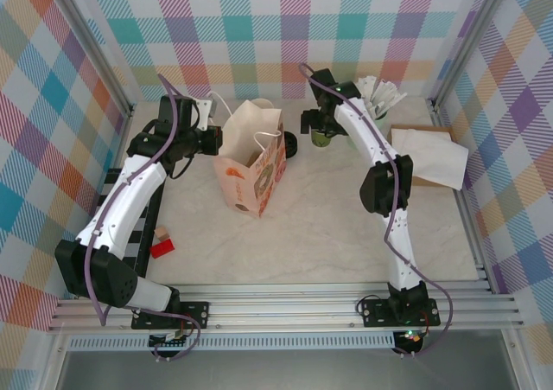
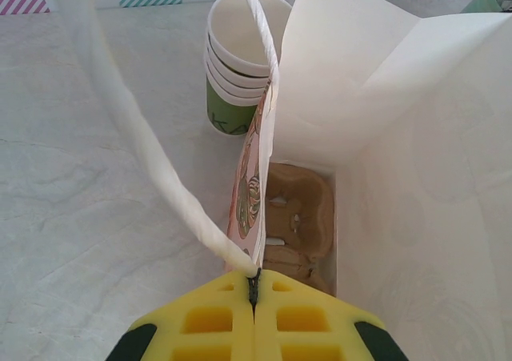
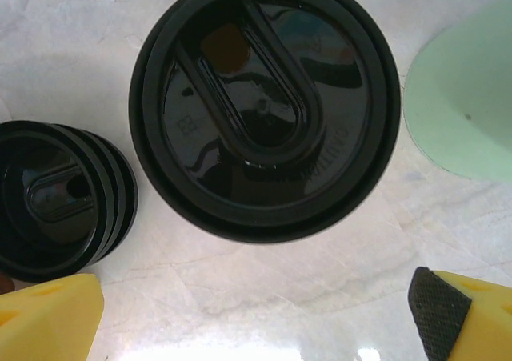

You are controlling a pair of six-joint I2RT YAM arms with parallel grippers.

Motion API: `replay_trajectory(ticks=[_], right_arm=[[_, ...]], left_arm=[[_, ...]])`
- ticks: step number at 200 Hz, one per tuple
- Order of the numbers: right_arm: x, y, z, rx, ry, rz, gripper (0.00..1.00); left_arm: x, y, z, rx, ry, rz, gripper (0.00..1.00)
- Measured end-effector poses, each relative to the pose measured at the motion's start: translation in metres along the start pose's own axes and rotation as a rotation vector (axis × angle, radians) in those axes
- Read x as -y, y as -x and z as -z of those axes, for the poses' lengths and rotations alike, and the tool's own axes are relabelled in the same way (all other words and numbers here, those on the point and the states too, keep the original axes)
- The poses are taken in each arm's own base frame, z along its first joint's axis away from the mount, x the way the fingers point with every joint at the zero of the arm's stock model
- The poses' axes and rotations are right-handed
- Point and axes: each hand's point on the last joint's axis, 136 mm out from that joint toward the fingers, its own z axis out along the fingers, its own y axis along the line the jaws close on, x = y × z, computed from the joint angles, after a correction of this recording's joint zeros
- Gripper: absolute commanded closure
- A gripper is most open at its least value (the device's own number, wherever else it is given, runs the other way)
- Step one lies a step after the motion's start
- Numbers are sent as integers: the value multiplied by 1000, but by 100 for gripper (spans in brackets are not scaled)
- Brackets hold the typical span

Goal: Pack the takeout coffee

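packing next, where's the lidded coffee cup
In the top view the coffee cup sits at the back, right of the paper bag, under the right tool.

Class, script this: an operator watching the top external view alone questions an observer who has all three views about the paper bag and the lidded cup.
Operator: What is inside the bag?
Observer: A brown moulded cup carrier lies at the bottom of the paper bag.
Operator: Has the right tool taken the coffee?
Observer: No. The right tool is open, its fingers clear of the takeout coffee.
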Motion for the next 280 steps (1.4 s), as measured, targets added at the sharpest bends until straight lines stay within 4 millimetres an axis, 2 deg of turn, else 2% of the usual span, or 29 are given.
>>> replay_trajectory(ticks=[51,102,170,194,224,239,268,280], right_arm=[[7,12,-20,32,-12,-18,0],[5,13,-47,34,-17,18,0],[0,31,-50,102,4,42,0],[0,35,-57,115,2,42,0],[1,33,-66,106,-5,51,8],[2,33,-66,108,-14,55,13],[6,35,-67,119,-38,62,16],[7,36,-69,128,-45,60,21]], left_arm=[[-4,1,0,6,25,3,100],[-8,2,-2,10,48,3,100],[-12,5,-6,18,65,-2,100],[-13,8,-10,20,69,-4,100],[-13,12,-12,24,69,-7,100],[-13,13,-13,22,69,-11,100],[-13,13,-14,23,68,-25,100],[-13,14,-15,21,68,-29,100]])
